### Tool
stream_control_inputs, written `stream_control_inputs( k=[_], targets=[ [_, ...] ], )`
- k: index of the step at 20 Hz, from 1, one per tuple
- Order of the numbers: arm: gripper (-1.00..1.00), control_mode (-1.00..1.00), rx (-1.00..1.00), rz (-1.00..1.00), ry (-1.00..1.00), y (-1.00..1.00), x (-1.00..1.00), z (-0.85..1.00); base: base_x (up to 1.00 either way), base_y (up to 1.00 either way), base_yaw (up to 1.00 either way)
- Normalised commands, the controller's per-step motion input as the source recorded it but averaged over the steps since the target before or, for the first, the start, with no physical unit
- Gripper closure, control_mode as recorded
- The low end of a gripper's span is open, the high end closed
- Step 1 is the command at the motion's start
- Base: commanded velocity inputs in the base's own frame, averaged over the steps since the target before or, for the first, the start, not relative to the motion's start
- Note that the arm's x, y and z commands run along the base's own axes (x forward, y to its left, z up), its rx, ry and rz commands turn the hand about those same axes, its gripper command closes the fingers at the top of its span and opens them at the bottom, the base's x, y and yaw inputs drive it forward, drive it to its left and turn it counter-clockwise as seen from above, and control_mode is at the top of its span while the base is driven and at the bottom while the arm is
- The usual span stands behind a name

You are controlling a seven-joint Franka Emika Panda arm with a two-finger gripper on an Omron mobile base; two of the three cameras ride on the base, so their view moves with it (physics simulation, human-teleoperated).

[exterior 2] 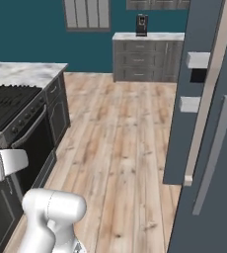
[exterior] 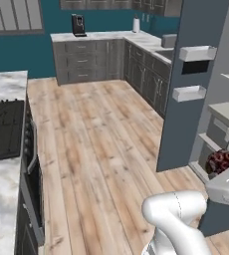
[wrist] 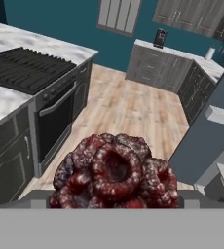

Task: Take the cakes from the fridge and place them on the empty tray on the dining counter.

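my gripper (wrist: 115,206) sits at the very bottom of the hand view, and the dark red-brown cake (wrist: 115,171) covers its fingertips, so i cannot see the tips themselves. the cake sits squarely where my fingers would rise, pressed close against the hand. my jaws stand wide, and the cake fills the space between them, so i read it as held across its width.

the cake is round and lumpy, a ring of glossy knobs with a hollow in the middle. the hollow faces up toward the camera and slightly away. being round, it has no clear long axis. its lower edge is hidden behind the grey body of my gripper.

in the left base view the same cake (exterior: 223,162) shows at the right edge, partly cut off by the frame and by my white arm below it, just in front of the open fridge (exterior: 196,94) and its pale shelves.

in the right base view the fridge door (exterior 2: 211,128) with its long grey handle blocks the inside of the fridge.

the dining counter (wrist: 16,73) with its black cooktop (wrist: 24,68) lies to the left in the hand view, well apart from the cake.
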Motion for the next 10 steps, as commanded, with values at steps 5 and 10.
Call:
stream_control_inputs(
  k=[5,10],
  targets=[
    [1.0,1.0,0.0,0.0,0.0,0.0,0.0,0.0,-0.53,0.08,0.0],
    [1.0,1.0,0.0,0.0,0.0,0.0,0.0,0.0,-0.5,0.08,0.0]
  ],
)
